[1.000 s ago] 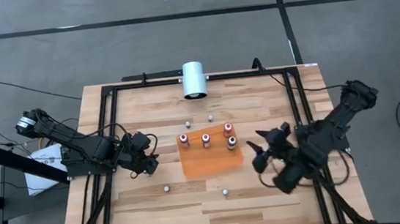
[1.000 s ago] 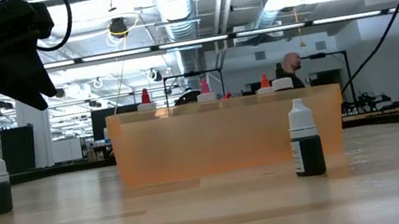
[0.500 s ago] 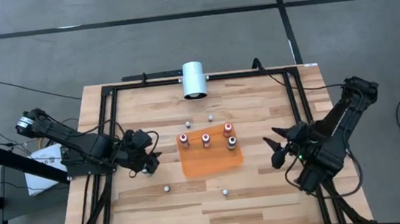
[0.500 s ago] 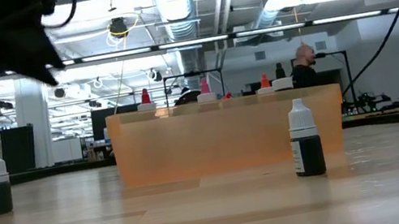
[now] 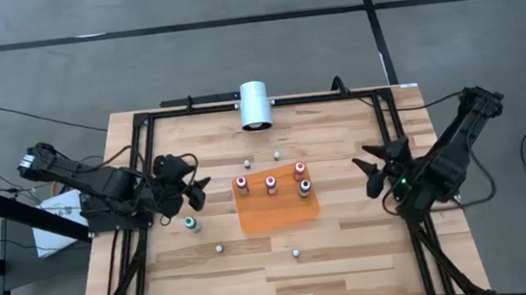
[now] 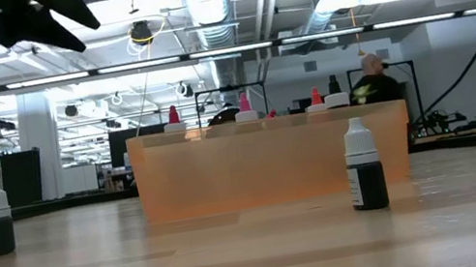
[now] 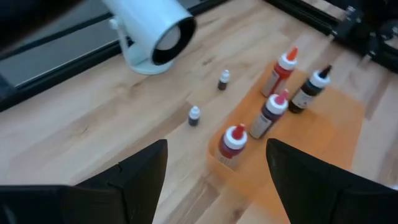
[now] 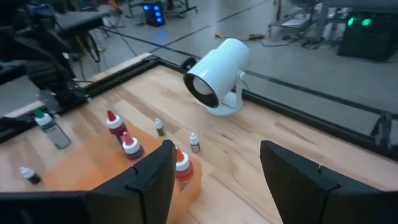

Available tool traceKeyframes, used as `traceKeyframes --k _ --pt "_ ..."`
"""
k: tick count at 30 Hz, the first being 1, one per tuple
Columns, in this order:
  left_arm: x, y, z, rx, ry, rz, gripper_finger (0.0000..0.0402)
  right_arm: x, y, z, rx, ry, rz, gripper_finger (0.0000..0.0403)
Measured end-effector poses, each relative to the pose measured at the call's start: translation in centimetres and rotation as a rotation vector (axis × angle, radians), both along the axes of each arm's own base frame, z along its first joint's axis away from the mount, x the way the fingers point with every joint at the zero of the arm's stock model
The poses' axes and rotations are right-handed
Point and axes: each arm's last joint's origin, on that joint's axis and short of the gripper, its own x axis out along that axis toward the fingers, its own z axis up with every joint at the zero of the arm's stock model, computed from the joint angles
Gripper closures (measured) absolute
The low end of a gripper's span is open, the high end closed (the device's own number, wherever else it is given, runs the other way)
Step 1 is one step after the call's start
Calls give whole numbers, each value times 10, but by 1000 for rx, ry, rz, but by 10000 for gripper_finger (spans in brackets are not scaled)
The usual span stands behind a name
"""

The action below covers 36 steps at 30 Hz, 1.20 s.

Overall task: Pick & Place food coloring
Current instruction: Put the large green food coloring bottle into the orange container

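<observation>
1. Fingers on your left gripper (image 5: 192, 183) stand spread with nothing between them; it hangs above the table, just left of the orange tray (image 5: 274, 216)
2. Your right gripper (image 5: 381, 163) is likewise wide and empty, raised over the right side of the table, well apart from the tray
3. Four food coloring bottles (image 5: 270, 184) already stand upright in the tray
4. Loose ones remain on the bare wood: a green-topped bottle (image 5: 191, 222) just toward the table's front from your left gripper, two small bottles (image 5: 246, 163) between the tray and the white cylinder (image 5: 255, 105), and two more (image 5: 219, 250) toward the front edge
5. Judging by position, the green-topped bottle lies nearest the left gripper, almost beneath it and slightly frontward; your left arm is clearly the closer one
6. It stands upright, long axis vertical, so you would probably come down from above and close across its body
7. Watch for tipping: the bottle is slim and a glancing finger could knock it over
</observation>
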Motion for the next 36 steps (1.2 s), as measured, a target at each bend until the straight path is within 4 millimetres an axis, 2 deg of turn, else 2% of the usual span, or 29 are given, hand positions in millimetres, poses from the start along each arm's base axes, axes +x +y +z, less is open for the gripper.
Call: traceKeyframes --k 10,17,21,25,31,36 --pt "-29 21 18 -47 -104 79 136 -16 -17 1 -1 -59 131 182" --pt "-46 28 28 -55 -186 99 136 -18 -19 -13 20 -110 204 182" --pt "-48 28 29 -60 -201 99 136 -8 -14 -28 67 -159 246 182" --pt "-47 28 30 -64 -211 99 136 12 -13 -44 79 -189 327 182" --pt "-42 25 31 -73 -229 82 136 35 -44 -54 48 -177 310 182" --pt "-43 20 31 -91 -233 46 136 31 -69 -47 41 -214 272 182"
